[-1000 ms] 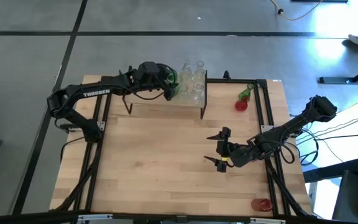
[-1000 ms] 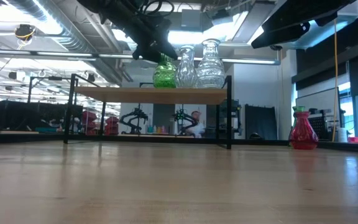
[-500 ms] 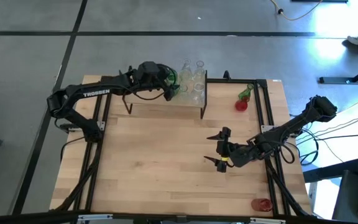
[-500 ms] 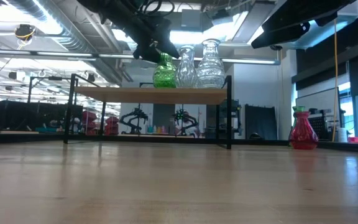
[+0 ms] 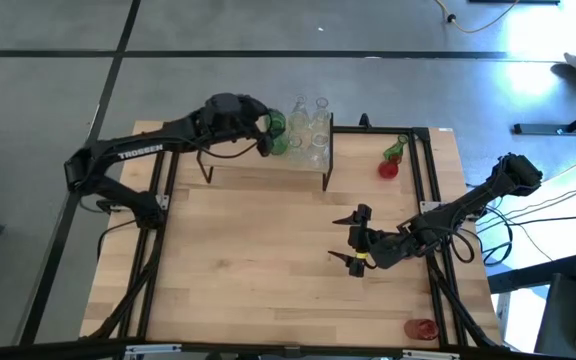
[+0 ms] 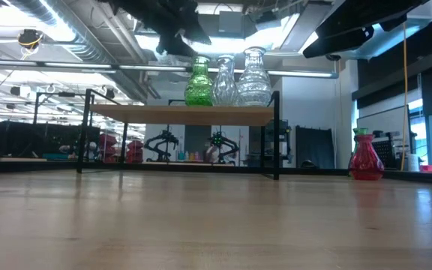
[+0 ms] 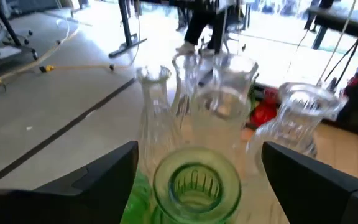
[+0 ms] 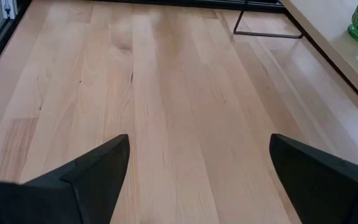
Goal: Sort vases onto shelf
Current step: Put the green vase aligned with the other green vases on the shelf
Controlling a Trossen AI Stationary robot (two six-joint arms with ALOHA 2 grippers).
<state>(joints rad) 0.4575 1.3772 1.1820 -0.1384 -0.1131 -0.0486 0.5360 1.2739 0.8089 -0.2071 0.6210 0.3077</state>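
Left end effector (image 7: 194, 168) spread apart over green vase (image 7: 196, 182) — on shelf (image 6: 178, 115), right end effector (image 5: 351, 238) apart, idle.

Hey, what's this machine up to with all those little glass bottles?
It is sorting glass vases onto a small wooden shelf. The left gripper hangs open just above a green vase standing on the shelf beside several clear vases. The right gripper waits open over the middle of the table. Two red vases and another green one are not yet on the shelf.
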